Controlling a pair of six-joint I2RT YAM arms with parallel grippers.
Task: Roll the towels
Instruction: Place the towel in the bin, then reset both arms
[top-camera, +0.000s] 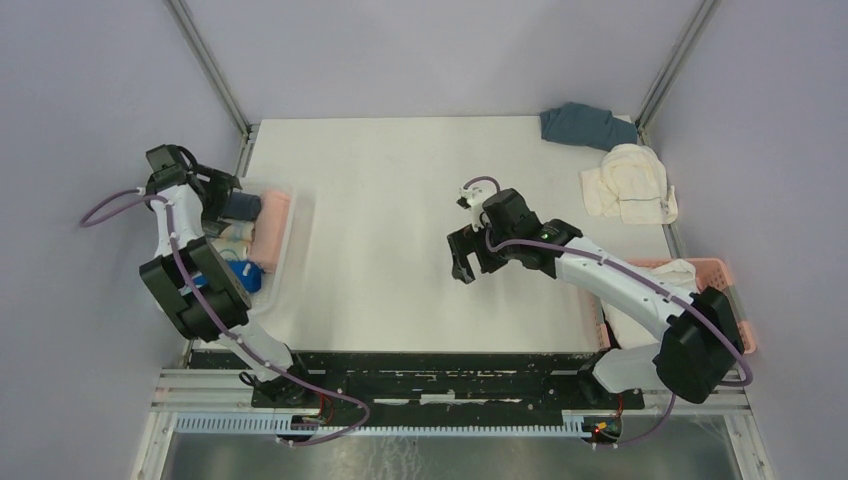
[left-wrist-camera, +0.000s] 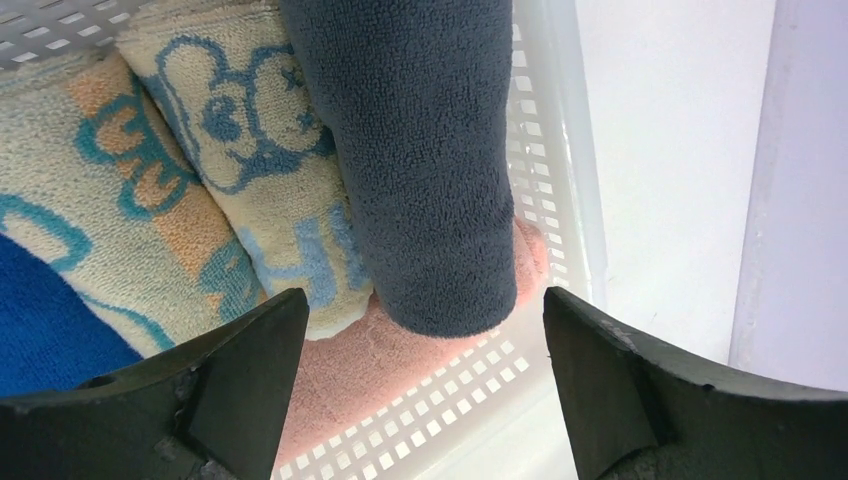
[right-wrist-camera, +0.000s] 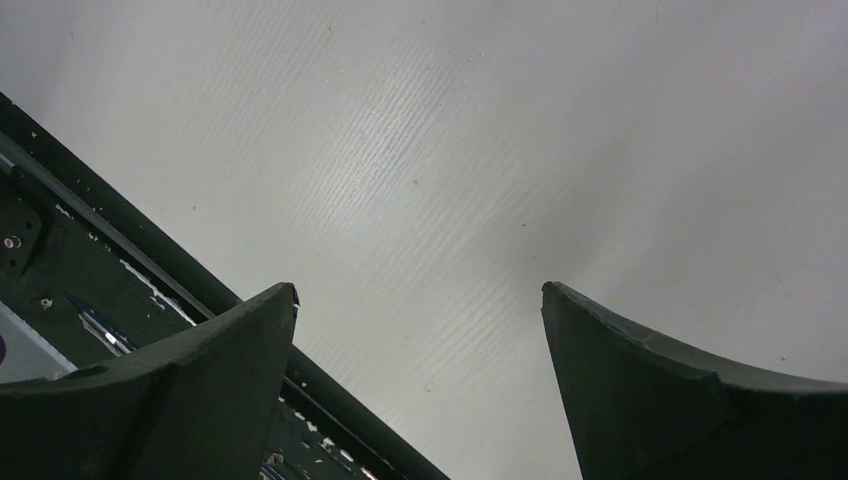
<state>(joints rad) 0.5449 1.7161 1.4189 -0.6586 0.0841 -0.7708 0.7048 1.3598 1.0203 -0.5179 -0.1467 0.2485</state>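
Five towels counted in one white basket: one dark navy towel, one pink towel, two cream printed towels, one bright blue towel, two towels listed loose on the desk: one slate blue towel, one cream towel, one pale towel noted in one pink basket

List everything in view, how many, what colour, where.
table: 1, white, under everything
white basket: 1, white, table's left edge
dark towel: 1, grey-blue, rolled in white basket
pink towel: 1, pink, beneath dark towel
patterned towels: 2, cream with blue-orange print, same basket
blue towel: 1, bright blue, same basket
loose towel: 1, slate blue, far right corner
cream towel: 1, cream, beside it
pink basket: 1, pink, right edge
white towel: 1, white, in pink basket
left tool: 1, black, open over white basket
right tool: 1, black, open over mid-table
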